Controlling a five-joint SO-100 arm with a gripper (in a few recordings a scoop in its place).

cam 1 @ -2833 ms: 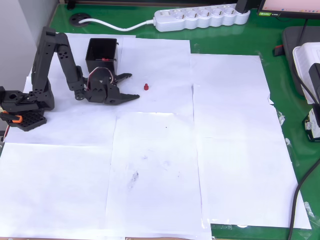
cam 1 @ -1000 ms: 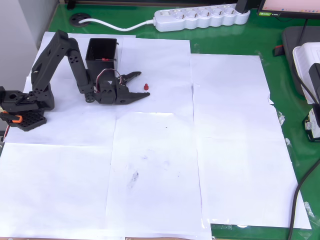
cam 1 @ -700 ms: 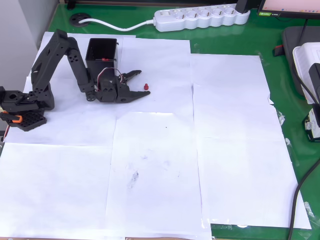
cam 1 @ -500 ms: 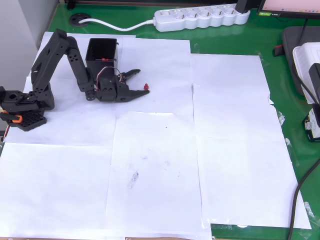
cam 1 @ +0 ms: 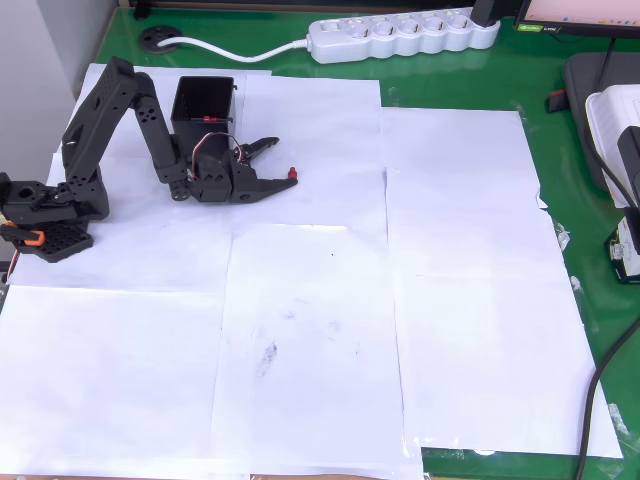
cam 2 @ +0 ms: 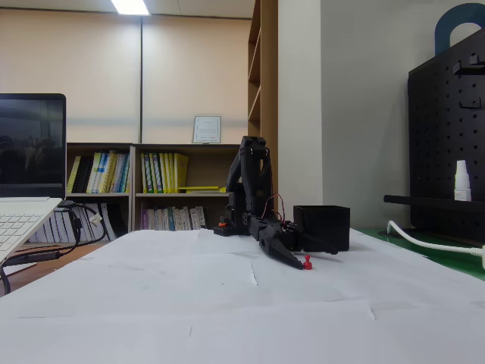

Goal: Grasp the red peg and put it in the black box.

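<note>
We are taking the small square matte black plastic box (cam 1: 204, 106) as our landmark and working outward from the near side of the fixed view.

Nearest to that camera, the tiny bright red plastic peg (cam 1: 292, 173) is sitting upright on the white paper sheets (cam 1: 320, 330) that are covering the green bench (cam 1: 560, 150). In the overhead view it is lying to the right of the black box and a little below it, apart from the box's wall. In the fixed view the red peg (cam 2: 307, 263) is resting on the paper, just in front of the black box (cam 2: 322, 227).

Just behind the peg, the black two-finger gripper (cam 1: 274, 162) is reaching low over the paper. Its jaws are spread apart: the lower finger's tip is touching or just beside the peg, while the upper finger is standing clear of it toward the box. We are not seeing the peg pinched yet.

Farthest back, the box is standing upright and open-topped beside the arm.

We are judging the task to be in its early part: the approach looks nearly complete, while the closing on the peg, the lift, the carry and the drop into the box are all remaining.
</note>
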